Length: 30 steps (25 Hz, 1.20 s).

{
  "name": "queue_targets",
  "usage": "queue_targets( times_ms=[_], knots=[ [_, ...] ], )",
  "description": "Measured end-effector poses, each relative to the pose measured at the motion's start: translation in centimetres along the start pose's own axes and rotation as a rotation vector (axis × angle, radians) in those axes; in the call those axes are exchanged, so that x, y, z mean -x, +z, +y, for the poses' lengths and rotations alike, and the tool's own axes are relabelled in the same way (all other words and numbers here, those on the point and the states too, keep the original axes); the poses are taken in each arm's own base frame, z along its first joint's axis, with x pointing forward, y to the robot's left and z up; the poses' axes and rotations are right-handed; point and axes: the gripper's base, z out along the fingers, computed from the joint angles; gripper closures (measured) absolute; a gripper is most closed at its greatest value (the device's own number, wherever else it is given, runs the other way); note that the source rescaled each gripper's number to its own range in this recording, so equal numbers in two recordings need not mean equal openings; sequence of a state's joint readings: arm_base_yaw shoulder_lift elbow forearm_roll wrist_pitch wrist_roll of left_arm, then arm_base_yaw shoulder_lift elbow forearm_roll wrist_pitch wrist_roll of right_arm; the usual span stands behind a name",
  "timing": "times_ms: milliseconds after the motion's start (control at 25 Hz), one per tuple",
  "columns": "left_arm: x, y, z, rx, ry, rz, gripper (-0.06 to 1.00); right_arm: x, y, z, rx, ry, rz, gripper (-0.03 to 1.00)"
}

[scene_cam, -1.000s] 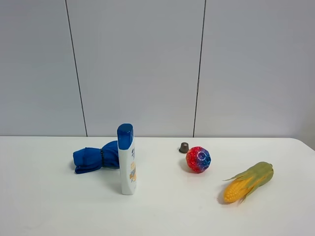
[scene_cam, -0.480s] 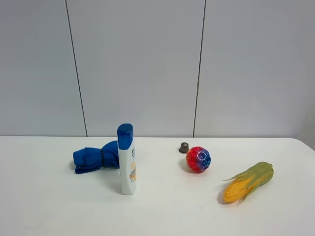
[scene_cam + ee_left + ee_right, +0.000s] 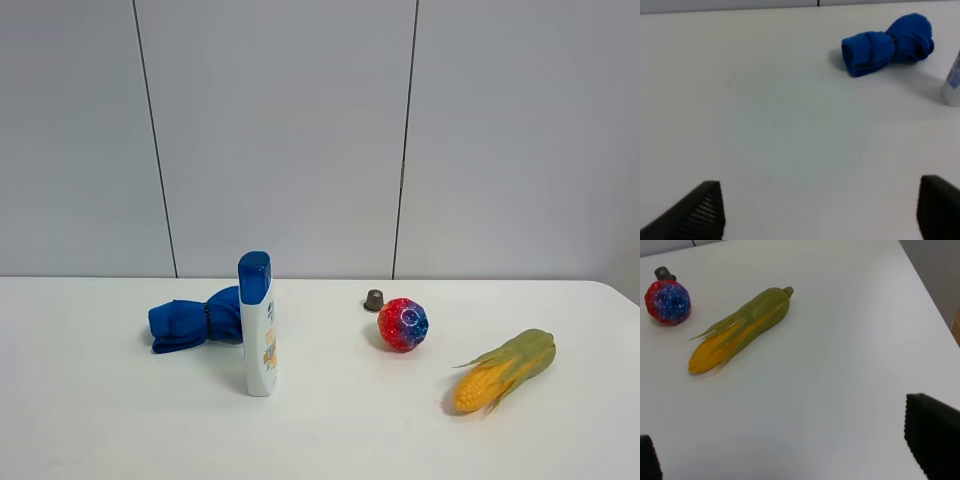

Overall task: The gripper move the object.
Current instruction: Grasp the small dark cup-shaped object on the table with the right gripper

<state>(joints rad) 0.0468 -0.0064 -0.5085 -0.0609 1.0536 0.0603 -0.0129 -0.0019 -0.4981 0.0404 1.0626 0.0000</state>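
The object, a tiny dark grey-brown cup [image 3: 374,299], stands on the white table just behind the red-and-blue speckled ball [image 3: 403,324]. It also shows in the right wrist view [image 3: 663,274], partly hidden behind the ball [image 3: 668,302]. Neither gripper shows in the exterior high view. My left gripper [image 3: 820,210] is open and empty over bare table, its fingertips [image 3: 697,212] far apart. My right gripper [image 3: 785,445] is open and empty, well short of the corn and far from the cup.
A toy corn cob [image 3: 503,370] lies right of the ball; it also shows in the right wrist view [image 3: 740,330]. A white bottle with a blue cap [image 3: 257,325] stands mid-table. A rolled blue cloth [image 3: 195,320] lies to its left, also in the left wrist view [image 3: 887,44]. The table's right edge [image 3: 927,295] is near.
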Motion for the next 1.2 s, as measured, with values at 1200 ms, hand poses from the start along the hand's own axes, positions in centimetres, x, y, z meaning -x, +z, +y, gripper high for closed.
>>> queue_targets(
  times_ms=[1200],
  knots=[
    [0.0, 0.0, 0.0, 0.000, 0.000, 0.000, -0.06, 7.3, 7.5, 1.3, 0.145, 0.162, 0.100, -0.03]
  ],
)
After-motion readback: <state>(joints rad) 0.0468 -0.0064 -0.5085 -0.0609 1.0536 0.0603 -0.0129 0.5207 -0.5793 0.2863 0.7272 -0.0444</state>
